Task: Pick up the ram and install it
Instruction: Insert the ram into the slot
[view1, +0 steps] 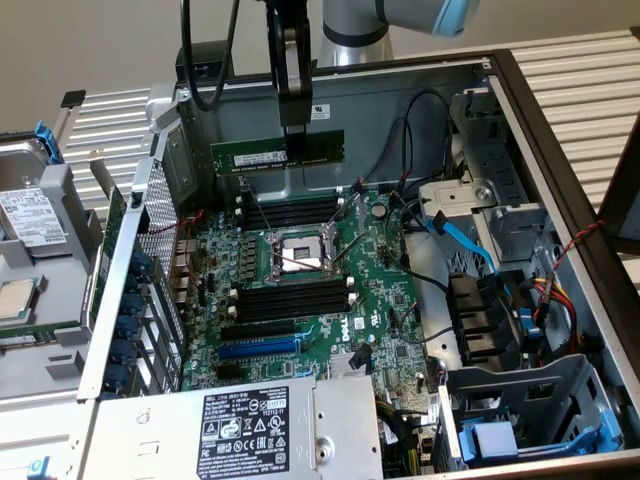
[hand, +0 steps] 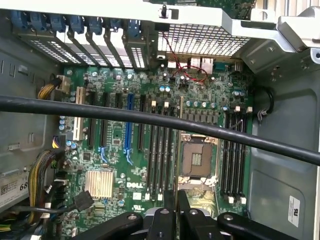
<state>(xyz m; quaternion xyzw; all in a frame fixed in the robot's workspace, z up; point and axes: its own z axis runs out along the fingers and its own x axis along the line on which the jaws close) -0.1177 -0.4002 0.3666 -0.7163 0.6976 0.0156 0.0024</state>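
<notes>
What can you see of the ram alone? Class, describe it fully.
The ram is a long, thin, dark-green circuit stick with a pale label strip toward one end and black chips toward the other. It hangs level, on edge, in the air above the motherboard. The end effector pinches its upper edge near the middle; nothing else touches it.

Grey arm (view1: 352, 30), blue cap (view1: 452, 14), black jaws
</notes>
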